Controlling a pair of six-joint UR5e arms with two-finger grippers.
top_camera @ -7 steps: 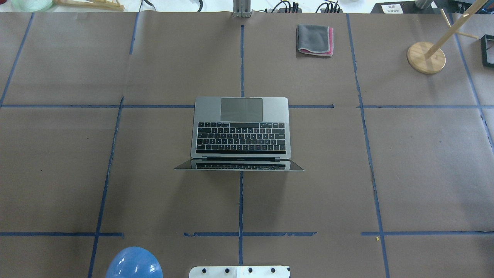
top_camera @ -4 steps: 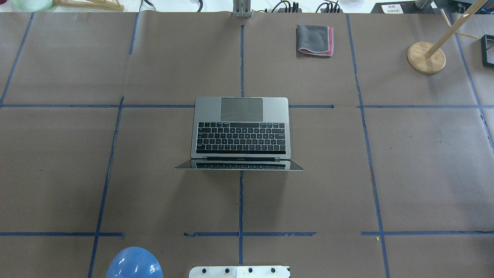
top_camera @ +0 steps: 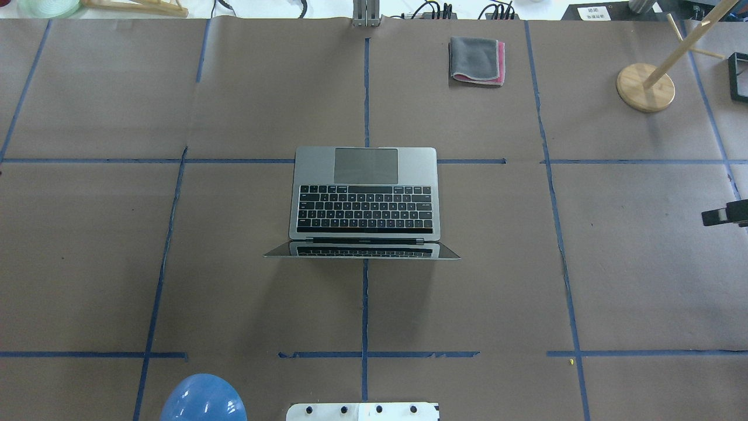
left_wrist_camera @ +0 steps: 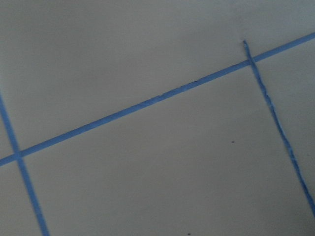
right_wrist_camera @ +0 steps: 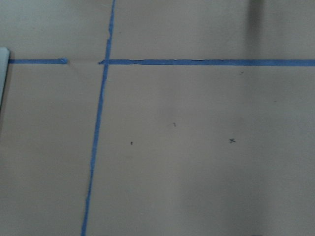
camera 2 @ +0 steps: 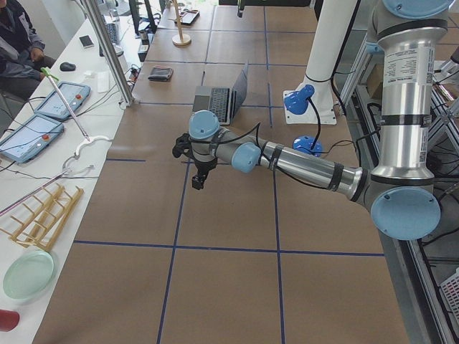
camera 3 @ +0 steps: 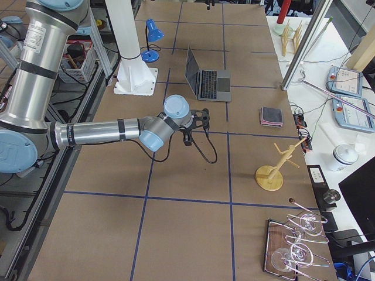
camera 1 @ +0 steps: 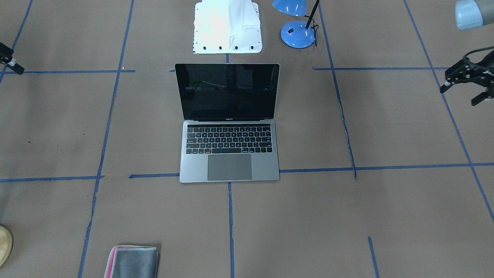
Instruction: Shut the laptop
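At far left of the front-facing view, only a tip of the right gripper [camera 1: 10, 63]; cannot tell whether its fingers are apart. At centre of the table [camera 1: 347, 216], the laptop [camera 1: 229, 127], lid raised, black screen facing the camera. At far right, the left gripper [camera 1: 459, 96], fingers spread, holding nothing.

Counter [top_camera: 643, 263] covered in brown paper, divided into panels by blue tape lines [top_camera: 365, 88]. Folded grey cloth with pink edge [top_camera: 476, 61] lies at the far side, right of centre in the overhead view; a wooden peg stand on a round base [top_camera: 645, 87] is further right, with a black frame [top_camera: 737, 76] near it at the view's edge. Blue desk lamp [camera 1: 297, 34] at the opposite side. Side bench: green plate [camera 2: 29, 273], wooden rack [camera 2: 44, 215]
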